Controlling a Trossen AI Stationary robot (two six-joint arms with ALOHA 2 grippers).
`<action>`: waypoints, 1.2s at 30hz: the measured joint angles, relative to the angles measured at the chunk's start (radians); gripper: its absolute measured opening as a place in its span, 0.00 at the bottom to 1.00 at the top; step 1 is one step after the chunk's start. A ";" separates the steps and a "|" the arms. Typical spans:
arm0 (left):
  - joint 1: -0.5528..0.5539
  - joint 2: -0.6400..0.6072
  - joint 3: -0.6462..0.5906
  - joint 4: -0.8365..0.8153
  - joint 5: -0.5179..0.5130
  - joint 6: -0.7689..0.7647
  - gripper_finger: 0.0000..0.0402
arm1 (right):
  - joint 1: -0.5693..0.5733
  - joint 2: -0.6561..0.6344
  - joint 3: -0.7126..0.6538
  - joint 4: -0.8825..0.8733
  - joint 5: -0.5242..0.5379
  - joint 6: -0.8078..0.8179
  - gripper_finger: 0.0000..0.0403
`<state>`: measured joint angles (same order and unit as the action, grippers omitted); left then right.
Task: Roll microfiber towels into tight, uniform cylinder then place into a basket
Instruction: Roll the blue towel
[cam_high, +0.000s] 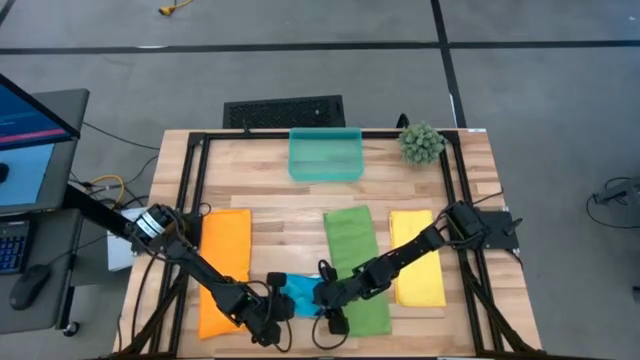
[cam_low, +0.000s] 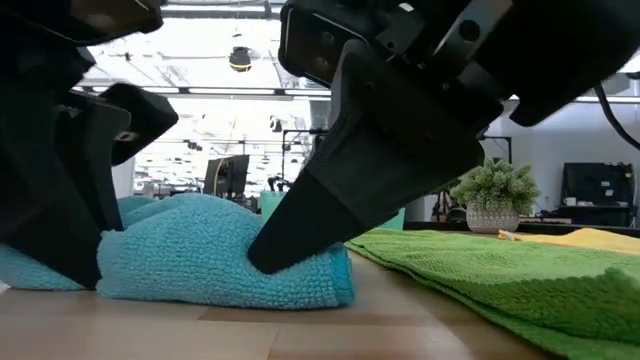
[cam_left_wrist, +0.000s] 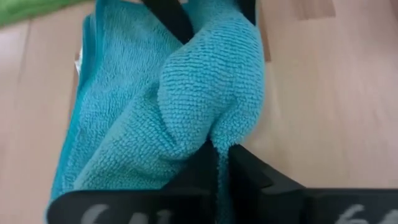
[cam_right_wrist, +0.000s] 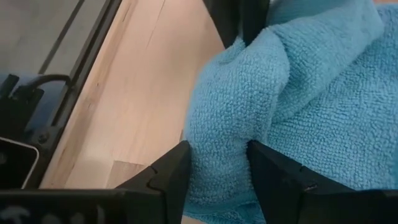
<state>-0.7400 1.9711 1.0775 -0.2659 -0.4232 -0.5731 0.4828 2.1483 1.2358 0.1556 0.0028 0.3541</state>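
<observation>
Both grippers, L (cam_high: 283, 318) & R (cam_high: 322, 300), pinching 1 blue towel (cam_high: 302, 295). Flat on table (cam_high: 270, 180): 1 orange (cam_high: 224, 265), 1 green (cam_high: 352, 238), 1 yellow (cam_high: 418, 260). 1 basket (cam_high: 325, 153), 1 plant (cam_high: 421, 143).

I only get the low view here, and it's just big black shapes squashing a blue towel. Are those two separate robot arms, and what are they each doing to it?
Observer: Yes, two. From above, the left gripper and right gripper meet at the blue towel near the table's front edge.
Operator: Are they actually pinching it?
Observer: The left wrist view shows the left gripper's fingers shut on a fold of it; the right gripper's fingers straddle another fold, wider apart.
Operator: Any other towels?
Observer: An orange towel, green towel and yellow towel lie flat.
Operator: And the basket?
Observer: The teal basket sits at the far edge, no towel inside.
</observation>
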 joint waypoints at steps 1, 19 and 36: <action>0.000 -0.001 0.000 0.002 0.011 -0.025 0.04 | -0.004 0.000 0.000 0.000 -0.007 0.011 0.47; 0.059 0.001 0.000 0.155 0.404 -0.237 0.03 | 0.003 -0.117 -0.003 -0.121 -0.007 -0.208 0.65; 0.127 0.003 -0.002 0.197 0.594 -0.238 0.03 | 0.133 -0.164 -0.001 -0.054 0.126 -0.407 0.65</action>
<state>-0.6128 1.9743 1.0753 -0.0691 0.1706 -0.8108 0.6162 1.9842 1.2350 0.1012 0.1290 -0.0527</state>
